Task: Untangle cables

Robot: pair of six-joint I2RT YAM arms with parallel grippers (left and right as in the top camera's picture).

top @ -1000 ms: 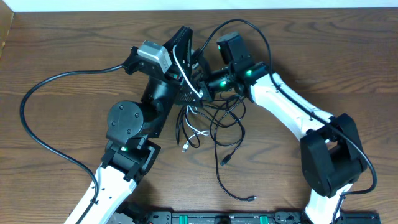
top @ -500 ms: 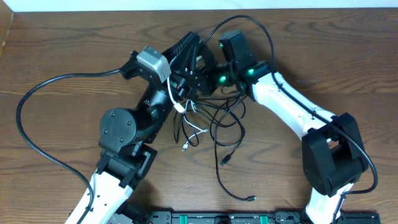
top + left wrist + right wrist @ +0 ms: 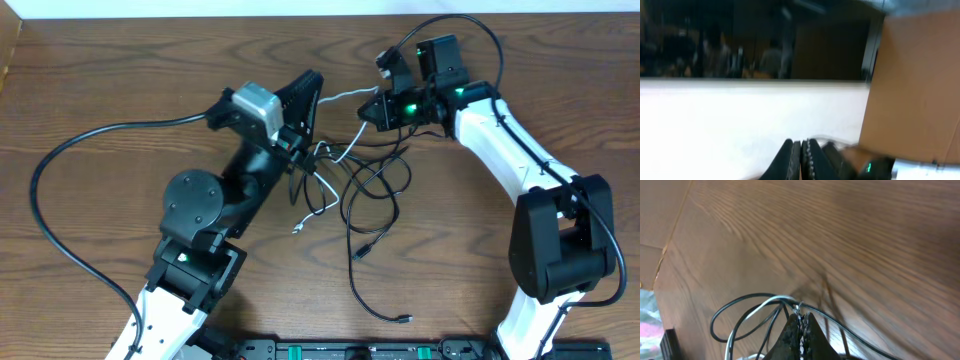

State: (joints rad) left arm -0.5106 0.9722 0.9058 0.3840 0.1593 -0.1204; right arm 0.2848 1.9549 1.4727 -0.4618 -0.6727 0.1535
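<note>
A knot of thin black cables [image 3: 372, 190] lies mid-table, with plug ends trailing toward the front [image 3: 362, 255]. One white cable [image 3: 345, 96] stretches from my left gripper [image 3: 310, 85] across to my right gripper [image 3: 368, 108]; its plug end [image 3: 298, 230] rests on the wood. In the right wrist view my right gripper [image 3: 800, 314] is shut on the white cable [image 3: 756, 311], with black loops [image 3: 720, 317] hanging beside it. The left wrist view is blurred: my left gripper [image 3: 801, 142] is shut, and a faint strand leaves its tip.
A thick black arm cable [image 3: 60, 160] loops over the left part of the wooden table [image 3: 120, 70]. The right arm's cable [image 3: 470, 25] arcs near the back edge. A black rail [image 3: 330, 350] runs along the front.
My right gripper has shut on the white cable and pulled back to the right, drawing it out. My left gripper stayed shut and swung slightly right.
</note>
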